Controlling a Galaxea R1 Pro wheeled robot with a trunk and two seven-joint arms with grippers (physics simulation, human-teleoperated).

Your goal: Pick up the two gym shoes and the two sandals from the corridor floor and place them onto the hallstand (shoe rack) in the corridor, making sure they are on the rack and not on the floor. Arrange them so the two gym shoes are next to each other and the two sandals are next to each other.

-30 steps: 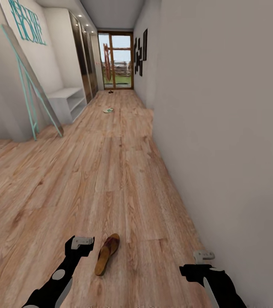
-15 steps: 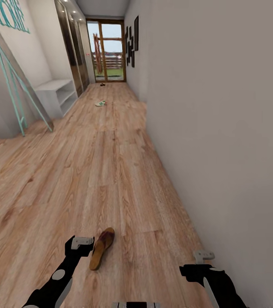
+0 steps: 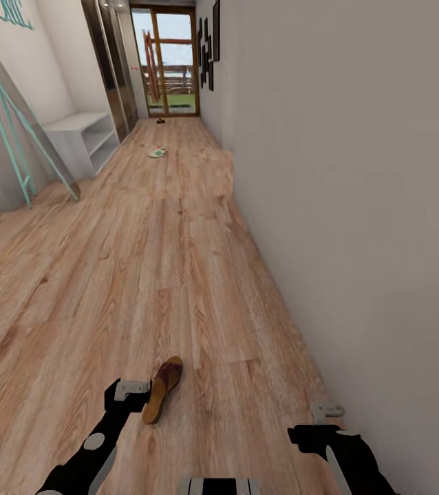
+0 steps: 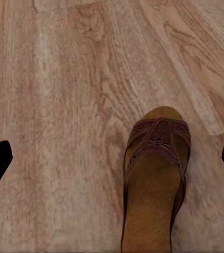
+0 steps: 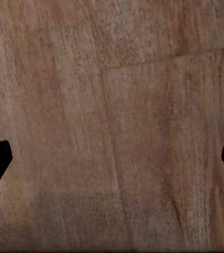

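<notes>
One sandal [image 3: 162, 389], maroon straps on a tan footbed, lies on the corridor floor [image 3: 178, 275] just right of my left gripper [image 3: 131, 392]. In the left wrist view this sandal [image 4: 154, 184] lies below the left gripper [image 4: 112, 161], nearer one fingertip; the jaws stand wide apart and hold nothing. My right gripper [image 3: 326, 412] hangs open near the right wall, and between the right gripper [image 5: 112, 161] fingertips there are bare planks. Far down the corridor lies a white gym shoe [image 3: 157, 152], and beyond it a small dark item [image 3: 160, 121], too small to identify. The pale hallstand [image 3: 82, 137] stands at the left.
A long grey wall [image 3: 357, 206] runs close along the right. A teal-framed panel [image 3: 20, 130] leans against the left wall before the hallstand. A glass door [image 3: 168, 65] closes the corridor's far end. Mirrored wardrobe doors [image 3: 106, 62] follow the hallstand.
The whole view has shifted, so the camera moved: the corridor's far end sits higher and further left. The near sandal now lies slightly closer to my left gripper. Both grippers stay open.
</notes>
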